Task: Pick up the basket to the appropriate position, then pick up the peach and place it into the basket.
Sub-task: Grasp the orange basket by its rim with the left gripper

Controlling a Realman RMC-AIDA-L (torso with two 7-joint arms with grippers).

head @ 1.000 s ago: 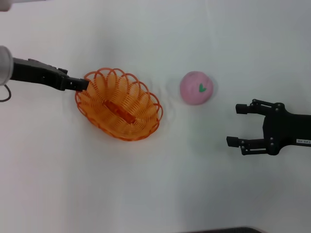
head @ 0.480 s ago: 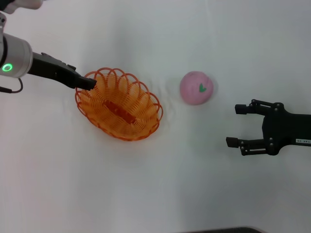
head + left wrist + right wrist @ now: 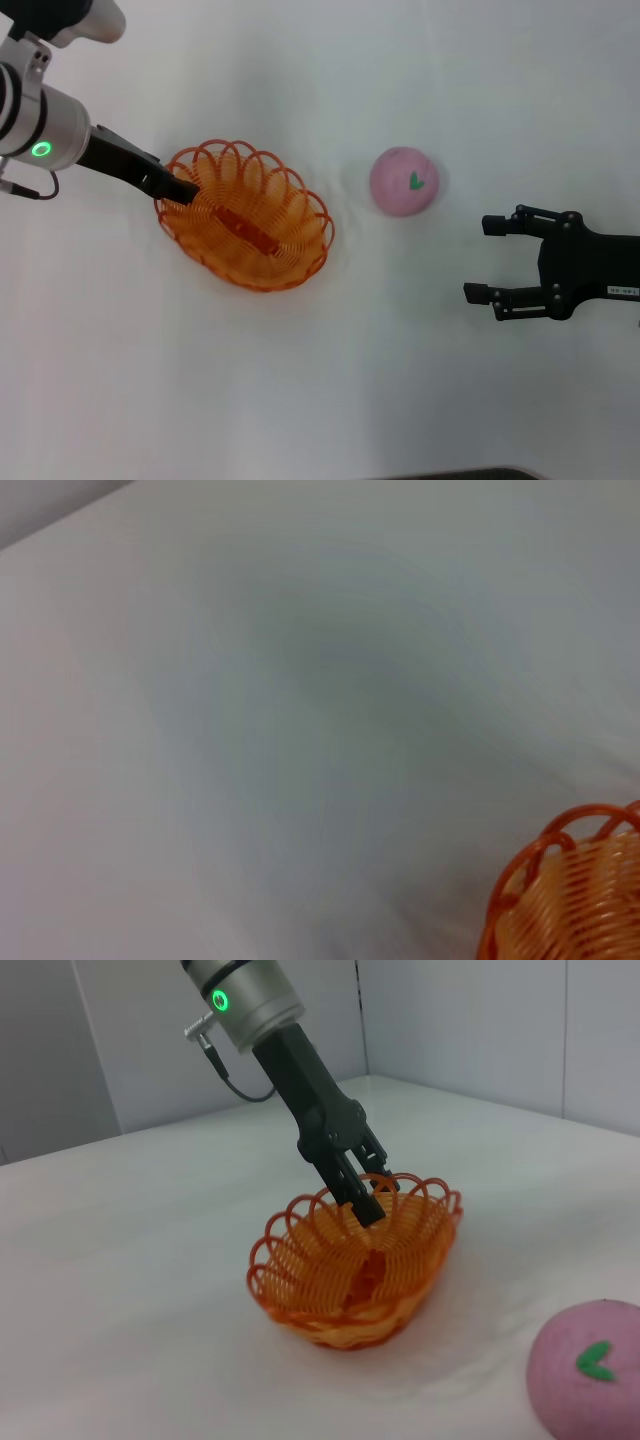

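So the left gripper [image 3: 183, 190] is now at the far-left end of the orange basket [image 3: 245, 217], and compared with a second ago we can see way more of that arm: the silver wrist segment with its green light ring [image 3: 41, 150] has swung further into the head view at the far left. The fingertips have crept a bit further over the scalloped rim too. In the right wrist view the left gripper [image 3: 362, 1198] comes down steeply with its fingers open, one tip dipping inside the basket [image 3: 360, 1260] right at the wire loops of that end. It's not pinching the rim yet, as the fingers are still well apart.

The basket itself hasn't budged from a second ago; it sits flat on the white table [image 3: 320, 380], left of centre, lying diagonally from far-left to near-right. The left wrist view only catches a corner of the rim [image 3: 565, 890] plus bare table.

The pink peach [image 3: 404, 181] with its green leaf mark is right of the basket, clearly apart from it, same spot as before. The right gripper [image 3: 485, 259] hovers near-right of the peach, fingers spread wide, holding nothing, unmoved.
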